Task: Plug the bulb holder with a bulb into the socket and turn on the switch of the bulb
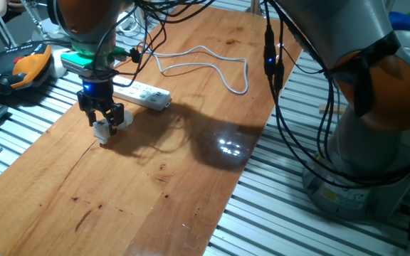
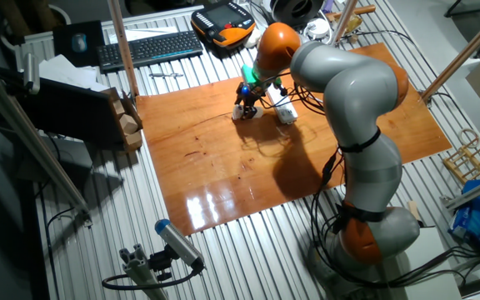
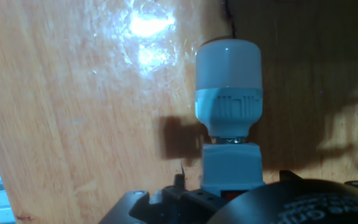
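The bulb holder [image 3: 232, 163] lies on its side on the wooden table, with the stubby white bulb [image 3: 229, 78] screwed into it and pointing away from the hand. A sliver of the red switch [image 3: 232, 195] shows at the holder's near end. In one fixed view my gripper [image 1: 104, 122] is down at the table with its fingers around the holder [image 1: 104, 129]; the bulb [image 1: 124, 118] sticks out to the right. The socket, a long white power strip [image 1: 144, 94], lies just behind the gripper, apart from the holder. It also shows in the other fixed view [image 2: 286, 112] beside my gripper [image 2: 246, 109].
The strip's white cable [image 1: 212, 71] loops across the back of the table. A black and orange pendant [image 1: 27, 67] and a keyboard [image 2: 148, 47] lie off the table's left side. Black robot cables [image 1: 276, 85] hang over the right edge.
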Motion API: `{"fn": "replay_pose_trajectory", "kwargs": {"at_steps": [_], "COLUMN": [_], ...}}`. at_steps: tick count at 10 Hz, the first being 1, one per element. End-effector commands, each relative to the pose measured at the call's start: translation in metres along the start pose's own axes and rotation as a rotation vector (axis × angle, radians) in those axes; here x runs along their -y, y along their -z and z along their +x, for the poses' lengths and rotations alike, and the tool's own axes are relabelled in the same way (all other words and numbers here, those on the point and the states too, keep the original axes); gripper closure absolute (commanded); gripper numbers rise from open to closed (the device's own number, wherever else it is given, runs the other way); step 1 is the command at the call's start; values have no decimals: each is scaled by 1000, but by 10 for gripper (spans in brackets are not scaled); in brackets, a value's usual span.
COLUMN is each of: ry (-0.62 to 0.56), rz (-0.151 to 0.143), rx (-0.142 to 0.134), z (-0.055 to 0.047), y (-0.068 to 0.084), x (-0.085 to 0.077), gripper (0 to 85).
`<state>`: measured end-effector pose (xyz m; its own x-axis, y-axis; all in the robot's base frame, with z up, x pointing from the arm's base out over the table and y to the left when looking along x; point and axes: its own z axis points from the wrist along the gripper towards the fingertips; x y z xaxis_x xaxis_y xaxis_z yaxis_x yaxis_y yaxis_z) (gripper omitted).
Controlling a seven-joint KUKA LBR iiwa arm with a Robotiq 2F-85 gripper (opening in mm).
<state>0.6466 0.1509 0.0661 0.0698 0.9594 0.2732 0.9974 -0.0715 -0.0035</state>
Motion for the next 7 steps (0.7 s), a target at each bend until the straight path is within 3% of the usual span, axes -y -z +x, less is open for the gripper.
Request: {"fn": "replay_pose_trajectory", "kwargs": {"at_steps": [1,5,6,7], "ry": [2,14,25,40], "rz": [3,17,28,34], "rx": [0,-3,-6,-7], "z": [0,0,0,0], "y": [0,-3,-4,-4], "x": [0,0,0,0], "gripper": [170,170,340,340]}}
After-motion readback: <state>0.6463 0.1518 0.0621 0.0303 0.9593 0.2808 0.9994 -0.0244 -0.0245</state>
